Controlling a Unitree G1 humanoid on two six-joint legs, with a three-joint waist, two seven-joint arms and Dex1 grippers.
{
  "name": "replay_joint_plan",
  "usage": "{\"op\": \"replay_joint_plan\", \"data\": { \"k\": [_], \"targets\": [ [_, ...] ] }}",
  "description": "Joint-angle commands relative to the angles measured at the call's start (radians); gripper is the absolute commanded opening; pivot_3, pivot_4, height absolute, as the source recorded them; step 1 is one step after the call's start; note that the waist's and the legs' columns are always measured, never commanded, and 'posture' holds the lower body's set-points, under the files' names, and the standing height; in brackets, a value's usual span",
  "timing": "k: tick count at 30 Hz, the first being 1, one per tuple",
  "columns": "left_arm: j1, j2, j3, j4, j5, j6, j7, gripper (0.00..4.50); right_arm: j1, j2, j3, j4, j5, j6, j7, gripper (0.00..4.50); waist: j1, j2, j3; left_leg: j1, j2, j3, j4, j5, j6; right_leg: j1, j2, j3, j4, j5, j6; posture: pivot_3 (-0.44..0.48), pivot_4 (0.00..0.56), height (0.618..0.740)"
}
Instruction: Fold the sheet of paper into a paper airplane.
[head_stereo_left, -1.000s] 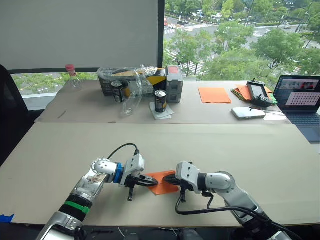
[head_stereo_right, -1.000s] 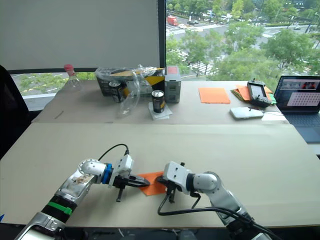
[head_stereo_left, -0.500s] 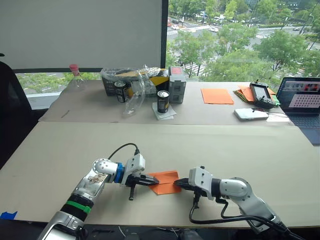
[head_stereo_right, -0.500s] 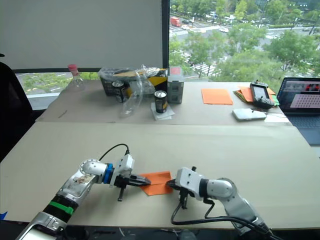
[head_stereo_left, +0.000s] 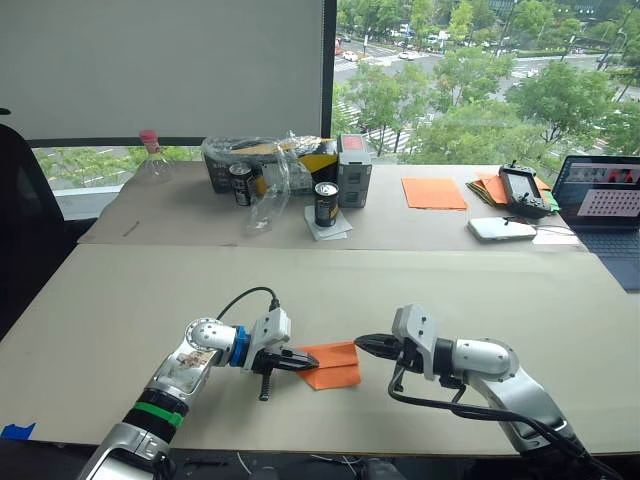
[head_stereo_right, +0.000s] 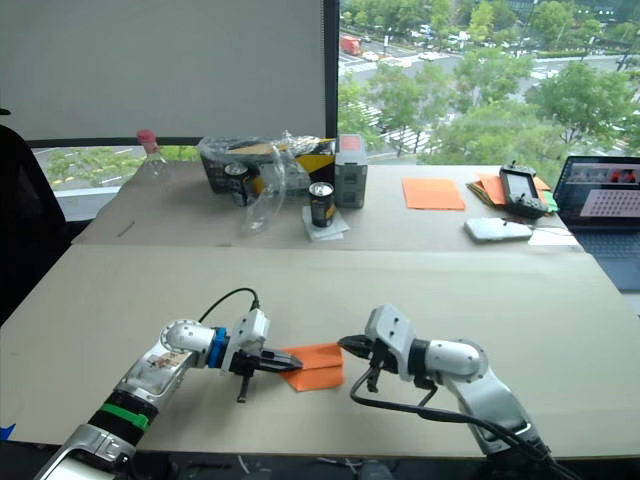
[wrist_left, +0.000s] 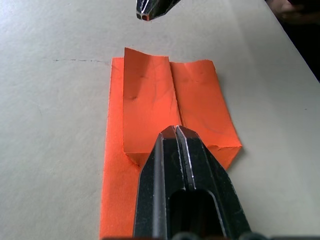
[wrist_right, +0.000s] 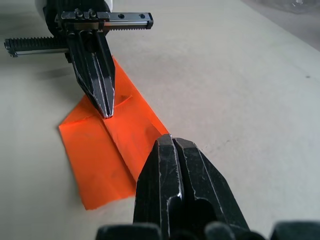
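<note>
Orange creased paper sheet (wrist_left: 167, 107), flaps half-raised on beige bench (head_stereo_left: 420, 290); left claw (wrist_left: 176, 134) closed, pinning it; right claw (wrist_right: 172, 145) closed, clear; flaps likely reopen if unpinned.

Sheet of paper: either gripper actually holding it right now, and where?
The left gripper, shut, presses on the sheet of paper at its near-left edge; pinching or just pinning, cannot tell. The right gripper is shut and apart from it.

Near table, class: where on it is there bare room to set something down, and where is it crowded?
Bare: the near table left of the left gripper, right of the right gripper, and its far strip. Crowded: around the sheet of paper between the grippers, and on the far table among the cans.
</note>
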Motion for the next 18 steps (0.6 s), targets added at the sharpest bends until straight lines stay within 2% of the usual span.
{"op": "replay_joint_plan", "data": {
  "k": [1,6,12,16,18],
  "targets": [
    [0.030,0.006,-0.019,0.032,0.045,0.019,0.033,0.00,-0.030,0.030,0.043,0.058,-0.047,-0.002,-0.026,0.07,0.001,0.000,0.000,0.000,0.000,0.000,0.000,0.000,0.000,0.000,0.000,0.000,0.000,0.000,0.000,0.000,0.150,0.720],
    [0.053,0.036,-0.022,-0.007,0.039,0.044,0.011,0.00,-0.051,0.039,0.073,0.144,-0.100,-0.011,-0.038,0.07,-0.003,0.000,0.000,0.000,0.000,0.000,0.000,0.000,0.000,0.000,0.000,0.000,0.000,0.000,0.000,0.000,0.150,0.720],
    [0.060,0.063,0.013,-0.045,0.020,0.088,0.033,0.00,-0.080,0.010,0.076,0.161,-0.093,-0.006,0.011,0.07,-0.009,0.000,0.000,0.001,0.000,0.000,-0.001,0.000,0.000,0.000,0.000,0.000,0.000,0.000,0.000,0.000,0.150,0.720],
    [0.051,0.061,0.065,-0.118,-0.045,0.168,0.053,0.00,-0.105,0.015,0.018,0.103,-0.011,0.011,0.041,0.07,-0.008,0.000,0.002,0.000,0.000,0.000,-0.001,0.000,0.000,-0.001,0.000,0.000,0.000,0.000,0.000,0.000,0.150,0.720],
    [0.051,0.063,0.098,-0.175,-0.122,0.255,0.035,0.00,-0.125,0.011,-0.012,0.067,0.027,0.026,0.060,0.07,-0.008,-0.001,0.002,-0.003,0.000,0.000,-0.001,0.000,0.000,-0.005,0.000,0.000,0.000,0.000,0.000,0.000,0.150,0.720]
  ]
}}
